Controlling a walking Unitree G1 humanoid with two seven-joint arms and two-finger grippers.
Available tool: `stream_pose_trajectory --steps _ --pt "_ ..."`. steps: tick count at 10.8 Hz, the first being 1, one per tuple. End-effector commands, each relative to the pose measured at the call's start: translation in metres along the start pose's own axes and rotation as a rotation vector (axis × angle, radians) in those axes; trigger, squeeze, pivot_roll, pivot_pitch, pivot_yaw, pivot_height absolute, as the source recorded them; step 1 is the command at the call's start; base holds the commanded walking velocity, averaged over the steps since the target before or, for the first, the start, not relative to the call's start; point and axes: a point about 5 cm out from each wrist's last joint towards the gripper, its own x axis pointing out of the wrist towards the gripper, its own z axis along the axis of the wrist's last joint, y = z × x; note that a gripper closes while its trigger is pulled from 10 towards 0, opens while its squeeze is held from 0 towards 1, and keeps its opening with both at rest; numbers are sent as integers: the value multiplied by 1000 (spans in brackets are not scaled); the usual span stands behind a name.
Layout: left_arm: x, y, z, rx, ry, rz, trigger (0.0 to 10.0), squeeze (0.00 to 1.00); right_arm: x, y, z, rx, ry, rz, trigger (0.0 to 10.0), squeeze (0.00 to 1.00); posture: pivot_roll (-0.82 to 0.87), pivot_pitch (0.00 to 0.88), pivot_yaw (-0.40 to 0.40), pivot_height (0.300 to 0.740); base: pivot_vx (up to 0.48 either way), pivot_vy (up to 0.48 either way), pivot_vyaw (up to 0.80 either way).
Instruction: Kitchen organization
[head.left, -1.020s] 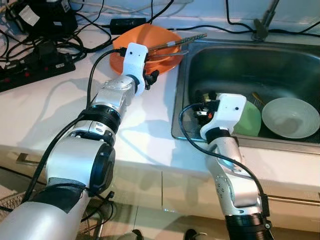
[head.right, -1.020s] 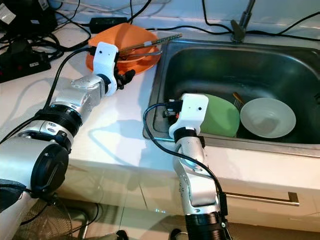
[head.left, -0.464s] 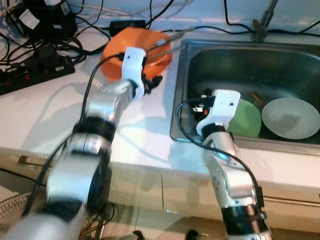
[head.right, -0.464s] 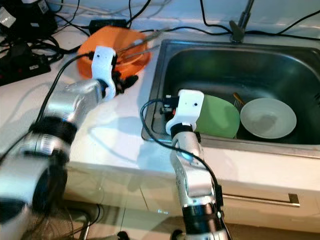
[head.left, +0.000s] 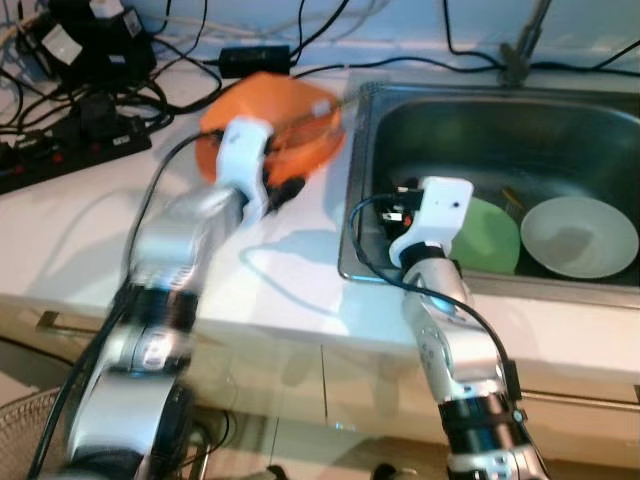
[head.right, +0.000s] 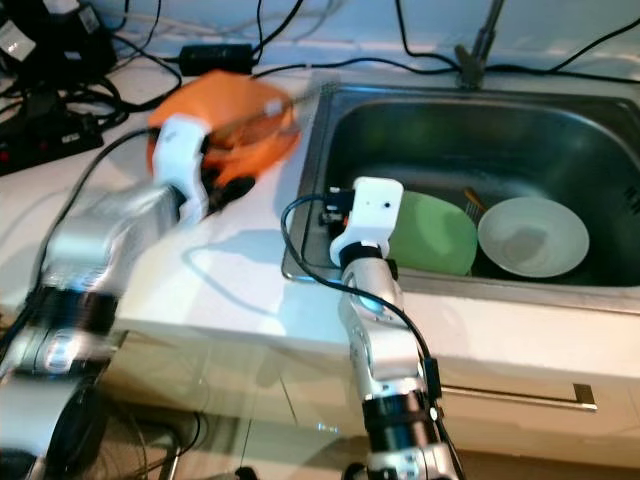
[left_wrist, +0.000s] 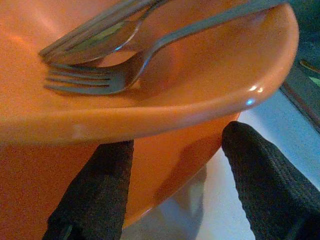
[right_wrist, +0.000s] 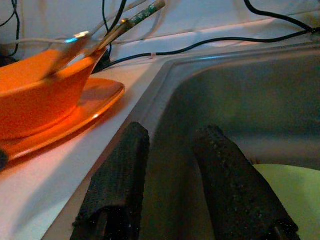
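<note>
An orange bowl (head.left: 268, 112) with a fork (left_wrist: 100, 80), a spoon (left_wrist: 95, 42) and chopsticks (right_wrist: 135, 17) in it stands on an orange plate (right_wrist: 82, 112), on the white counter left of the sink (head.left: 470, 130). My left gripper (head.left: 285, 187) is at the bowl's near side. Its two fingers (left_wrist: 95, 195) press the bowl's lower wall from either side. My right gripper (head.left: 400, 195) hangs open just inside the sink's left rim, nothing between its fingers (right_wrist: 120, 175). A green plate (head.left: 492, 235) and a white bowl (head.left: 578, 235) lie in the sink.
Black cables, a power strip (head.left: 70, 150) and adapters crowd the counter's back left. The tap (head.left: 525, 45) rises behind the sink. A drawer handle (head.right: 520, 398) runs below the counter's front edge.
My left arm has pulled left and toward me, blurred with motion, and the orange bowl has shifted left with it. The right gripper has stayed at the sink's rim.
</note>
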Motion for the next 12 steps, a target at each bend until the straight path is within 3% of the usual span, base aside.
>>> stream_pose_trajectory --steps 1,7,10,12 --pt "-5 -1 -35 -66 148 1 10000 0 -1 -1 -13 14 57 0 10000 0 119 117 47 740 0 0 0" --pt "-51 -5 -48 -28 179 11 10000 0 14 -4 -11 5 43 20 10000 0 162 85 10 740 0 0 0" --pt "-60 -14 -55 -33 183 7 10000 0 22 -3 -7 -4 30 34 10000 0 170 61 -13 740 0 0 0" --pt "-63 -31 -62 -37 189 -22 10000 0 25 -4 -7 -8 24 40 10000 0 166 53 -22 740 0 0 0"
